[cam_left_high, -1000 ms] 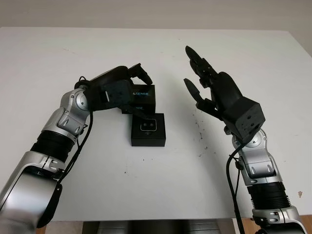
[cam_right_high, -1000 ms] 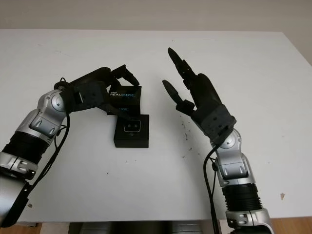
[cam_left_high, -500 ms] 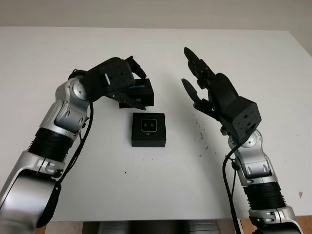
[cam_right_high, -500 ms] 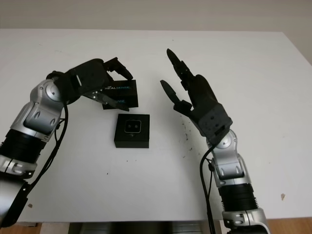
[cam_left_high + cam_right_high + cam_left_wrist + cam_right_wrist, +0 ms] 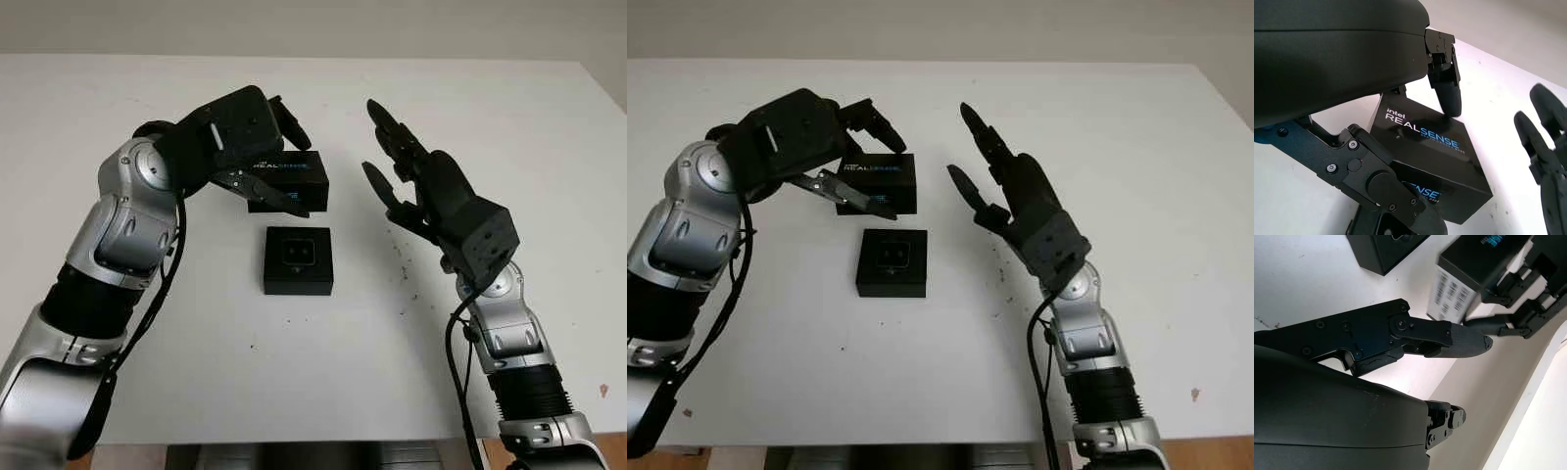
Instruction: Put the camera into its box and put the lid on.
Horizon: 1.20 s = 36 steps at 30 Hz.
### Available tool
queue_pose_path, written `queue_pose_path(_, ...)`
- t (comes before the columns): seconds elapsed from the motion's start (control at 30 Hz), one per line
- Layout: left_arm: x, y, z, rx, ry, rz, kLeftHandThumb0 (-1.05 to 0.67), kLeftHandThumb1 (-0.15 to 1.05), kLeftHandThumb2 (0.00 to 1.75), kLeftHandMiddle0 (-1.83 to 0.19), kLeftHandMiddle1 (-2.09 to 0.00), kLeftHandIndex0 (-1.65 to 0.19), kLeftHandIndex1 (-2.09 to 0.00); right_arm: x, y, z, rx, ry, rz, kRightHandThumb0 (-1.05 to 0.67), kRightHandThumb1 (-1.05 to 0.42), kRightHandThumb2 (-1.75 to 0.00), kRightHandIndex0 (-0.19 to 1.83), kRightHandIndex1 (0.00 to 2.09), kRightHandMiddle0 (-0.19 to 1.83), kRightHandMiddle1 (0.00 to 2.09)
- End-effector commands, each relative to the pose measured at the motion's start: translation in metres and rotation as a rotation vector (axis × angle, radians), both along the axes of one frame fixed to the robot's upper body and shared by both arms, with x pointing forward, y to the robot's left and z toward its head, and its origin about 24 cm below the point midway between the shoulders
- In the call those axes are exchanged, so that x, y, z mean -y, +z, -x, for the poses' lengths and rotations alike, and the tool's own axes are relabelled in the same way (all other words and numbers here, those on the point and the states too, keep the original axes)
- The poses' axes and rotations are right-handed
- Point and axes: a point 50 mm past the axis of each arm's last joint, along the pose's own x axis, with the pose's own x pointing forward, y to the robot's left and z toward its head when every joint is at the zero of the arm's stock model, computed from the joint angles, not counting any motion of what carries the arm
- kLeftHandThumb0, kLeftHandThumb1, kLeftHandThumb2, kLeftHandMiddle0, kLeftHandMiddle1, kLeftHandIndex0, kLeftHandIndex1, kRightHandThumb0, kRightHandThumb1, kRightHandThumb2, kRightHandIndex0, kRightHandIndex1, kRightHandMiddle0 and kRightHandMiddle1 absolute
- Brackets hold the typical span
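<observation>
The black box [image 5: 298,260] is seen standing open on the white worktop [image 5: 509,127], with the camera [image 5: 297,253] seated in its middle, lens side up. Just beyond the box, on its far side, the black lid [image 5: 289,181] printed "REALSENSE" is held lifted off the worktop by the left hand [image 5: 257,157], tilted a little. The lid is gripped between fingers [image 5: 1447,88] pressed on its far side and a thumb lying along its near side. The lid is not over the box; a strip of worktop is visible between the two in the head views.

To the right of the box, the right hand [image 5: 416,186] is held open in the air, palm turned towards the lid, and nothing is grasped by it. It is kept apart from both the lid and the box. Small dark specks [image 5: 403,266] are scattered on the worktop between the box and the right arm.
</observation>
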Motion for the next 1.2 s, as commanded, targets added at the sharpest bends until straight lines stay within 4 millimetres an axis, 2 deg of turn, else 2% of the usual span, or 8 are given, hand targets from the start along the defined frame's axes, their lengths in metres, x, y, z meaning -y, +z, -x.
queue_pose_path(0.0, 0.001, -0.002, 0.005, 0.022, -0.008, 0.020, -0.32, 1.05, 0.13, -0.11, -1.69, -0.04, -1.67, -0.003, 0.006, 0.000, 0.018, 0.006, -0.009, -0.72, -1.05, -0.52, 0.10, 0.05, 0.11, 0.06)
queue_pose_path(0.2, 0.004, -0.012, 0.012, 0.065, -0.022, 0.003, -0.29, 1.05, 0.14, -0.11, -1.68, -0.01, -1.62, -0.003, 0.005, 0.000, 0.030, 0.003, -0.010, -0.73, -1.05, -0.52, 0.11, 0.05, 0.11, 0.05)
queue_pose_path(0.43, 0.007, -0.023, 0.016, 0.040, -0.004, 0.002, -0.29, 1.05, 0.15, 0.00, -1.75, -0.01, -1.55, -0.003, 0.005, 0.001, 0.029, 0.008, -0.028, -0.72, -1.05, -0.52, 0.10, 0.05, 0.10, 0.05)
queue_pose_path(0.83, 0.008, -0.036, 0.015, 0.024, -0.014, 0.029, -0.28, 1.05, 0.13, 0.02, -1.85, 0.03, -1.65, -0.002, 0.005, 0.000, 0.041, -0.006, -0.019, -0.73, -1.05, -0.52, 0.11, 0.06, 0.11, 0.06)
queue_pose_path(1.0, 0.009, -0.039, 0.016, 0.009, -0.016, 0.038, -0.28, 1.05, 0.15, 0.03, -2.04, 0.04, -1.72, -0.001, 0.006, 0.000, 0.055, -0.006, -0.014, -0.72, -1.05, -0.52, 0.13, 0.06, 0.12, 0.06)
queue_pose_path(1.17, 0.010, -0.039, 0.017, -0.002, -0.008, 0.027, -0.30, 1.05, 0.15, 0.01, -1.89, 0.04, -1.67, -0.001, 0.006, 0.000, 0.058, -0.009, -0.009, -0.72, -1.05, -0.52, 0.13, 0.06, 0.12, 0.06)
